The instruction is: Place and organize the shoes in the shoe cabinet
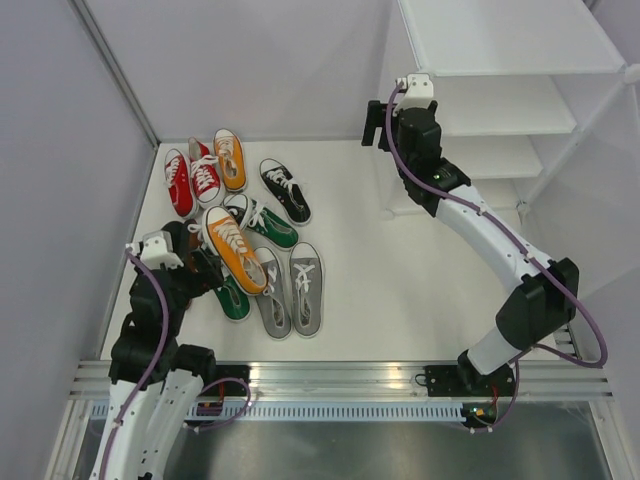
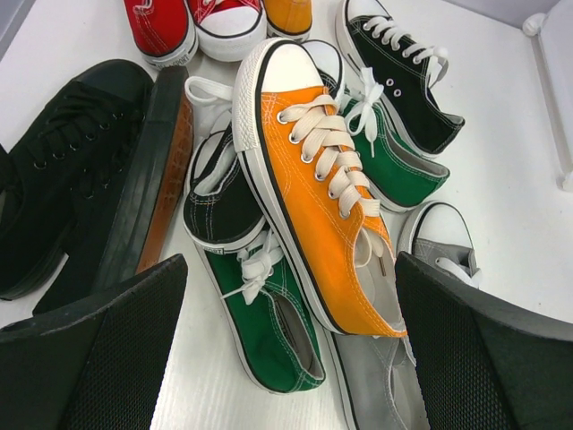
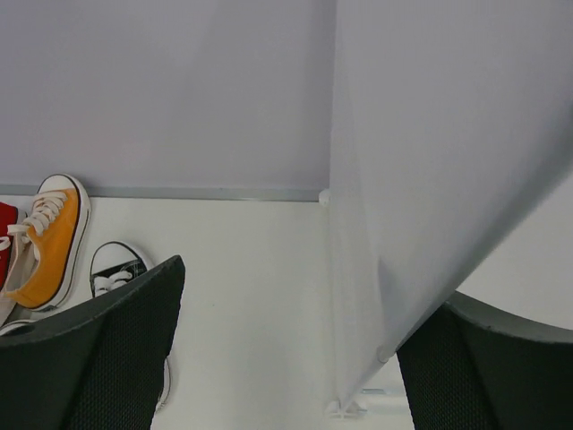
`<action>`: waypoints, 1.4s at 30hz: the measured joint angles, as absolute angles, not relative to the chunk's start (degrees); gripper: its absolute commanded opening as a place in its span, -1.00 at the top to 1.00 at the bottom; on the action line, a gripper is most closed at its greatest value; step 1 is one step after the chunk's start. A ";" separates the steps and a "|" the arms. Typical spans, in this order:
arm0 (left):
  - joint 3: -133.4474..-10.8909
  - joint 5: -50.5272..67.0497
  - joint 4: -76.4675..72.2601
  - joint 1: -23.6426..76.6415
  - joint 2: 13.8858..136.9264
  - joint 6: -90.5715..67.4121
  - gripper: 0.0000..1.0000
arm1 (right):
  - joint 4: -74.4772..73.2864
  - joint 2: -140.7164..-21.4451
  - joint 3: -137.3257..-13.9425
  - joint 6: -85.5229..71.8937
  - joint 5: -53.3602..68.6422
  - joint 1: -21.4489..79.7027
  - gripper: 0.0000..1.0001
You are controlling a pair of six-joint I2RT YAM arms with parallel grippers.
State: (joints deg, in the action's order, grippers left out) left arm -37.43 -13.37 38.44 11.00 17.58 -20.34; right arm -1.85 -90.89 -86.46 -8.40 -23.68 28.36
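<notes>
**Top view, with both wrist views.** The shoes [image 1: 240, 235] are shown heaped on the worktop [image 1: 400, 280] at about 9 o'clock from its centre, and the shoe cabinet [image 1: 520, 45] stands well apart at 2 o'clock. Within the heap, a red pair [image 1: 192, 178] is seen at 11 o'clock, a white-laced black shoe [image 1: 285, 190] at 1 o'clock and a grey pair [image 1: 290, 288] at 5 o'clock. An orange shoe [image 1: 235, 250] is laid across the middle, where it rests partly on a green shoe [image 2: 269, 331], as the left wrist view shows. In that view an all-black shoe [image 2: 81, 170] appears tipped on its side at 9 o'clock. The left gripper [image 1: 203, 262] is held at the heap's 8 o'clock edge. Its fingers are spread wide to either side of the orange shoe's heel and nothing is pinched. Whether a finger touches a shoe cannot be told. The right gripper [image 1: 382, 130] is raised just beside the cabinet's 9 o'clock side, likewise spread with nothing between its fingers. No shoe is seen on the shelves that show. The task is therefore judged to be at its start. Every visible shoe is yet to be carried across, and the pairs are yet to be matched.
</notes>
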 measured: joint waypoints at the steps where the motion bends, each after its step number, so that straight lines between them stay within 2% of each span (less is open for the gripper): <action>1: -37.43 -13.10 38.44 11.00 17.96 -20.34 -1.00 | -1.78 -91.37 -87.15 -8.40 -22.55 28.38 -0.85; 7: -37.78 -10.76 38.48 11.00 21.26 -20.69 -1.00 | -2.63 -91.96 -88.84 -7.81 -18.15 27.62 -0.90; 8: -38.04 -10.09 38.46 11.00 22.17 -20.86 -0.99 | -2.68 -92.16 -89.17 -7.70 -17.74 27.51 -0.96; 17: -42.57 -5.74 38.70 11.00 31.79 -23.09 -1.00 | -5.48 -90.76 -88.75 -7.92 -17.69 27.49 -0.95; 32: -44.91 -7.44 41.10 11.00 42.65 -30.20 -0.87 | -18.31 -60.29 -62.98 -15.90 -13.50 28.36 -0.95; 38: -45.60 -7.77 41.50 11.70 46.13 -33.50 -0.86 | -19.55 -53.30 -52.49 -17.54 -10.55 28.38 -0.84; 42: -47.48 -9.21 41.89 14.46 49.93 -35.40 -0.86 | -20.14 -52.56 -47.99 -18.81 -7.18 28.38 -0.58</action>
